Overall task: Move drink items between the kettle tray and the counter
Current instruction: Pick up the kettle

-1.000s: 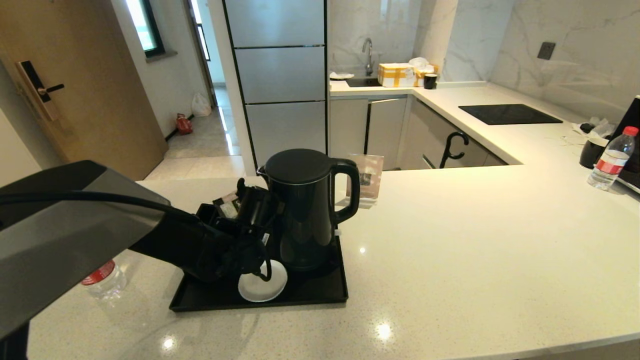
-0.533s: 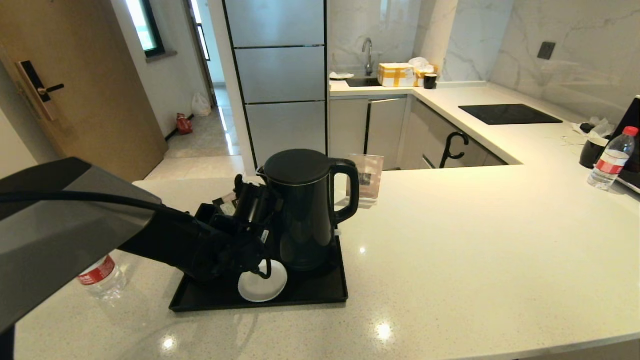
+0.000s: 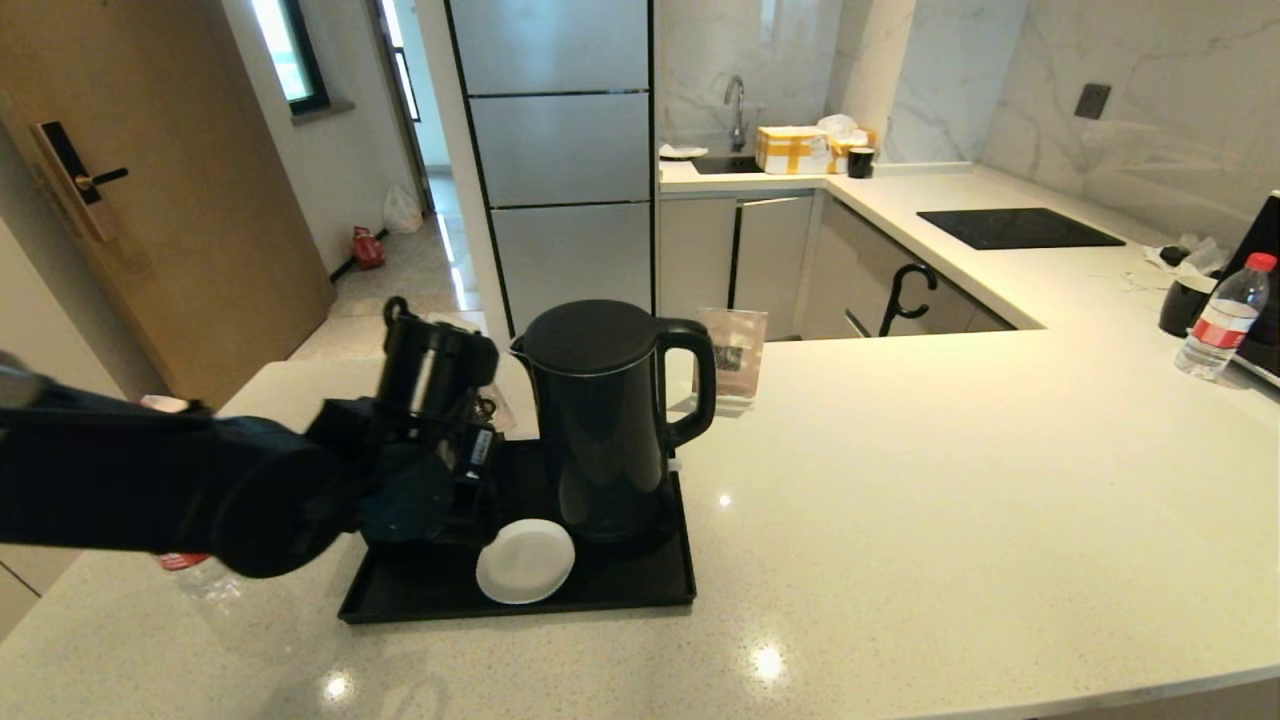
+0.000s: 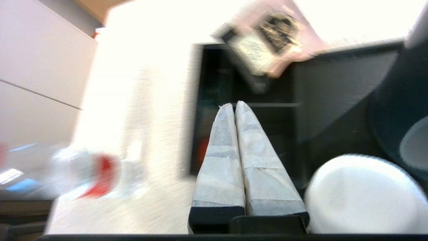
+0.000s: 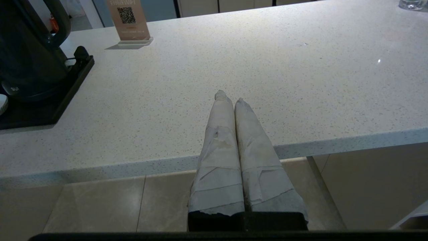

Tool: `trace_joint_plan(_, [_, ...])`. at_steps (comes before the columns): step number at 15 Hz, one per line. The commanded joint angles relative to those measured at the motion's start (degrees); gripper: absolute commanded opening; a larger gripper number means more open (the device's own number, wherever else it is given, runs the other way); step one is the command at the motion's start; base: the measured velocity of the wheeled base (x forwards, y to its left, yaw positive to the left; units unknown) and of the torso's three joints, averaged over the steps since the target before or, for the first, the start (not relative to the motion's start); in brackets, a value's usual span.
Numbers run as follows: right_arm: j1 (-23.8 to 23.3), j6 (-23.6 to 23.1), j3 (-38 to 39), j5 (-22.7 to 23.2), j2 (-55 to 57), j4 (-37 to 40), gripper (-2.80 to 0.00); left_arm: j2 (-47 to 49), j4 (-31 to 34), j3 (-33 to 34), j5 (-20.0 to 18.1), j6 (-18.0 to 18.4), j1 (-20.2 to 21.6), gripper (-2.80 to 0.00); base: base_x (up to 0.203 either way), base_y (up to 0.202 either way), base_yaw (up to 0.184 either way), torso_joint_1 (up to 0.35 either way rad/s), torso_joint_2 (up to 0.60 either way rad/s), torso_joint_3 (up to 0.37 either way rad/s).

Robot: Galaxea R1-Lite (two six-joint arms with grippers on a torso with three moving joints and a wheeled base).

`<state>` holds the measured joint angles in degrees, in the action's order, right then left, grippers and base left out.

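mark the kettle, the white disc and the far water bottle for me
kettle [image 3: 600,430], head view, on the front of its black body.
white disc [image 3: 525,561], head view, on the middle of its top face.
water bottle [image 3: 1217,322], head view, on its red-white label.

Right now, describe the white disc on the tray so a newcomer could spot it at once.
On the pale counter sits a black tray holding a tall black kettle. The white disc lies flat at the tray's front edge, just left of the kettle's base. It is the only white, round thing on an otherwise black tray.
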<state>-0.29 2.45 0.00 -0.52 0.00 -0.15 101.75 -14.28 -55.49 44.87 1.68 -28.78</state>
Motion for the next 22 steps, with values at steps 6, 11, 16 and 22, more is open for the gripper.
trace_joint_plan(6, [0.03, 0.01, 0.0, -0.01, 0.0, -0.03, -2.8, -34.65, 21.91, 3.32, -11.89, -1.34, 7.07, -2.8, 0.0, 0.0, 0.0, 0.0, 0.0, 0.0])
trace_joint_plan(11, [-0.06, 0.01, 0.0, -0.01, 0.0, -0.03, -2.8, -59.01, 62.38, -15.24, -47.01, -10.73, 21.85, -2.8, 0.0, 0.0, 0.0, 0.0, 0.0, 0.0])
trace_joint_plan(16, [-0.05, 0.01, 0.0, -0.01, 0.0, -0.03, -2.8, -73.35, 94.86, -36.84, -54.64, -15.22, 28.14, -2.8, 0.0, 0.0, 0.0, 0.0, 0.0, 0.0])
trace_joint_plan(22, [0.03, 0.01, 0.0, -0.01, 0.0, -0.03, -2.8, -90.03, 101.6, -29.03, -54.86, -15.67, 30.46, -2.8, 0.0, 0.0, 0.0, 0.0, 0.0, 0.0])
